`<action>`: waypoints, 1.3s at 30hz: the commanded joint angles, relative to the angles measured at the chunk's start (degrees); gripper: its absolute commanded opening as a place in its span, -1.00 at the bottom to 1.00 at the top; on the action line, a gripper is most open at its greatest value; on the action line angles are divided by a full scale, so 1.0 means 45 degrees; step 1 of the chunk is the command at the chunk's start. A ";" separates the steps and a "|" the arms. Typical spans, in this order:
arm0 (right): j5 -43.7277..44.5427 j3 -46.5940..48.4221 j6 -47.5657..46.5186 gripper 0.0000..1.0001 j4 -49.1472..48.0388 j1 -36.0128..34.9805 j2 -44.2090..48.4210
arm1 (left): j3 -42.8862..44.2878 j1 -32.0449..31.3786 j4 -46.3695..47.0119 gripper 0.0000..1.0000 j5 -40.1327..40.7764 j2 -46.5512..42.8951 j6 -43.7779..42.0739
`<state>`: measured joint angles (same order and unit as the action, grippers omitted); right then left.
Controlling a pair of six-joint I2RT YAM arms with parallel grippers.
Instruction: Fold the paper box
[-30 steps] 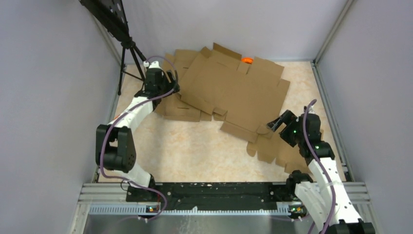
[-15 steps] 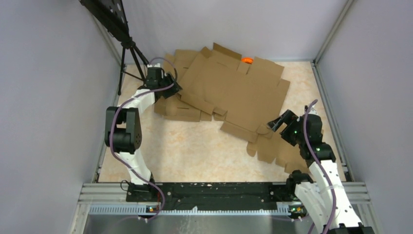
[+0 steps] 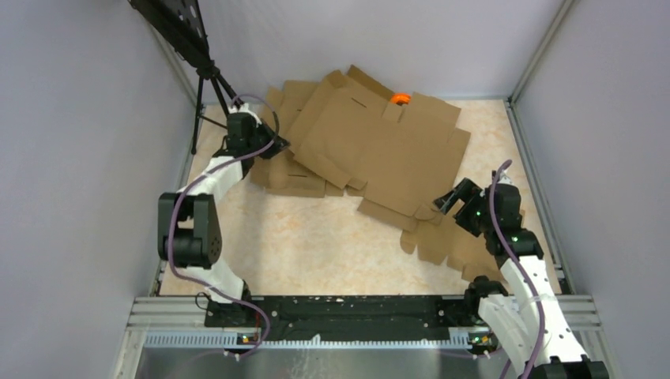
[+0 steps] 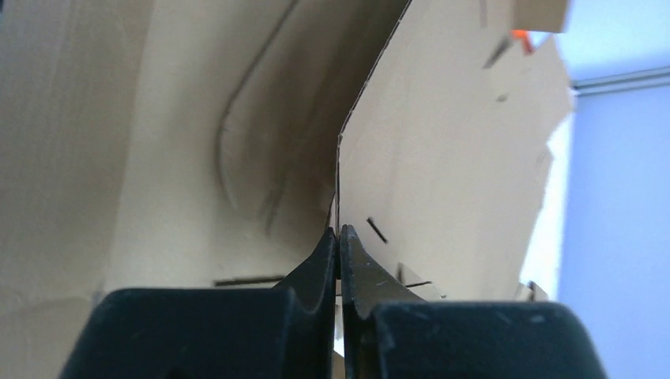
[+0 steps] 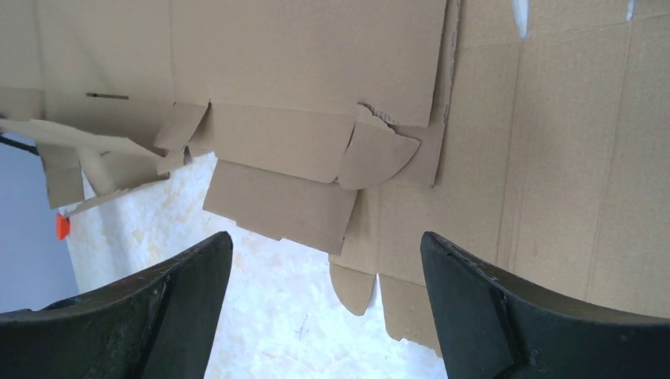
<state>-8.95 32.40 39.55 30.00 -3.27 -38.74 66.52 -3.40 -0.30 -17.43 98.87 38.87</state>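
Black tripod (image 3: 207, 73) standing at the far left corner of the pale marbled table (image 3: 316, 245). Small orange thing (image 3: 400, 98) well to the right of the tripod, near the grey wall (image 3: 442, 39). More grey wall just left of the tripod.

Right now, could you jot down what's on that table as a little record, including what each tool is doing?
Left tool: shut, pinching the left edge of the top cardboard sheet
Right tool: open, holding nothing, by the pile's near right flaps
Pile: flat brown cardboard blanks, overlapping, on the table
Other: small orange object behind the pile; tripod at far left
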 commanded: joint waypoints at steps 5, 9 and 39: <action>-0.1039 0.0827 -0.0855 0.75 -0.0615 -0.0102 -0.0206 | -0.2313 -0.0107 0.0946 -1.00 -0.1861 -0.4697 0.0986; -0.0944 0.1005 -0.0803 0.79 -0.0216 -0.0105 -0.0414 | -0.4063 -0.0124 -0.0233 -1.00 -0.2308 -0.6662 0.0934; -0.0806 0.1622 -0.0454 0.64 -0.3756 -0.4682 -0.4595 | -1.1585 -0.2400 -0.3666 -0.97 0.0520 -1.2957 0.2541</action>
<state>-16.34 34.28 38.20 20.25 -17.12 -53.71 11.40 -7.81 -20.49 -22.44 38.22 49.28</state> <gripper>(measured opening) 0.846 0.004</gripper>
